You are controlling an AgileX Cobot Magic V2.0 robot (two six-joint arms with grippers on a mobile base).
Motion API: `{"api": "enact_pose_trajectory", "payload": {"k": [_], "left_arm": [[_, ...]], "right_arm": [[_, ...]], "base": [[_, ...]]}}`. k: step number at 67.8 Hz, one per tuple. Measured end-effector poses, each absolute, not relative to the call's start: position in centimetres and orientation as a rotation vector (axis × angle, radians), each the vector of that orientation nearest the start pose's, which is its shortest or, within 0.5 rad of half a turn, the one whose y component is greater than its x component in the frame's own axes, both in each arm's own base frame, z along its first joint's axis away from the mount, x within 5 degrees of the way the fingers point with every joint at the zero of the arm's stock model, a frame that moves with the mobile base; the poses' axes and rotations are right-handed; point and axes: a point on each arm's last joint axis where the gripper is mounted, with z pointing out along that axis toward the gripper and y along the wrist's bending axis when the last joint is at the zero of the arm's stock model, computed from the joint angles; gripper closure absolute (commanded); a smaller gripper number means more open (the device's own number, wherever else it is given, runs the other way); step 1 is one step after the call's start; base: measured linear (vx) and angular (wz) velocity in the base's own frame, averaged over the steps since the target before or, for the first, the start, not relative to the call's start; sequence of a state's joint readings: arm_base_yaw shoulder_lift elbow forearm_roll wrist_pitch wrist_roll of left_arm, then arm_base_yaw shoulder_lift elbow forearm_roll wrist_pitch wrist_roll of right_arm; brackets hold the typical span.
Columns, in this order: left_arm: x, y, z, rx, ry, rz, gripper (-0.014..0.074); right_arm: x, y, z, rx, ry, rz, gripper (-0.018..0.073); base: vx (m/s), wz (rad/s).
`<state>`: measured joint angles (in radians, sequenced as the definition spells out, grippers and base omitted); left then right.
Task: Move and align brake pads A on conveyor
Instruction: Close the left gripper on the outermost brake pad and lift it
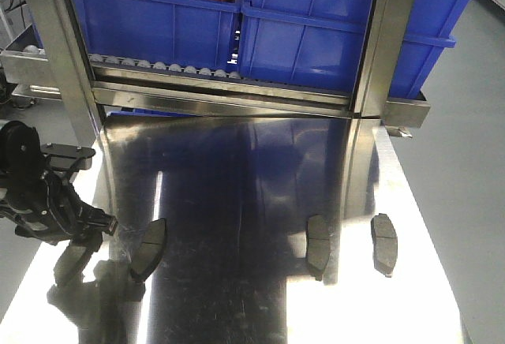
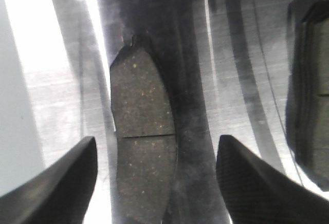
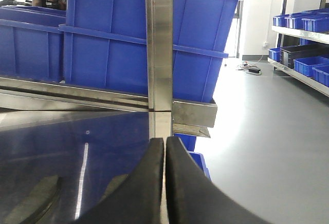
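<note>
Jaws of the left gripper [image 2: 157, 139] stand wide in the left wrist view, with one finger at seven o'clock and one at five. A brake pad [image 2: 144, 147] lies flat on the table [image 2: 231, 54] between them, untouched, and a second brake pad [image 2: 313, 90] shows at three o'clock. The pad sits nearer the seven o'clock finger, so I judge an uneven close could skid it across the slick steel or catch only its edge.

From the front, the left gripper [image 1: 87, 232] hangs at eight o'clock over that brake pad [image 1: 69, 263]. The second brake pad [image 1: 148, 245] lies just beside it, close enough to be knocked. A third brake pad [image 1: 318, 243] and a fourth brake pad [image 1: 383, 243] lie at five o'clock, well apart from those. Blue bins [image 1: 316, 20] fill twelve o'clock. A roller conveyor shows under them in this view.

On the right wrist view, the right gripper [image 3: 165, 183] has its jaws pressed together on nothing, facing a steel post [image 3: 159, 54] at twelve o'clock.
</note>
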<state>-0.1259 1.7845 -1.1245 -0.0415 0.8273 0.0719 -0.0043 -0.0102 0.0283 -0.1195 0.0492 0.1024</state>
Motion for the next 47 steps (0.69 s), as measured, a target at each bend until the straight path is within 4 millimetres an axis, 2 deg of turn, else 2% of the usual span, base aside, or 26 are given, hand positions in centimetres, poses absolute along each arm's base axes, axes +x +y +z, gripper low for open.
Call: {"api": "enact_pose_trajectory", "payload": {"k": [29,40,47], "left_arm": [[33.7,-4.5,16.4,0.219,3.011,-0.055,0.0119],[33.8,-4.5,16.2,0.200,3.013,-0.055,0.0180],[34.0,-4.6,16.2,0.185,3.009,-0.054,0.0251]], "right_arm": [[5.7,-0.1,20.0,-0.005,1.551,-0.021,0.0571],[5.7,-0.1,20.0,-0.005,1.551,-0.021,0.0571],[5.7,-0.1,20.0,-0.005,1.551,-0.021,0.0571]], "base": [[0.00,0.00],[0.00,0.00],[0.00,0.00]]}}
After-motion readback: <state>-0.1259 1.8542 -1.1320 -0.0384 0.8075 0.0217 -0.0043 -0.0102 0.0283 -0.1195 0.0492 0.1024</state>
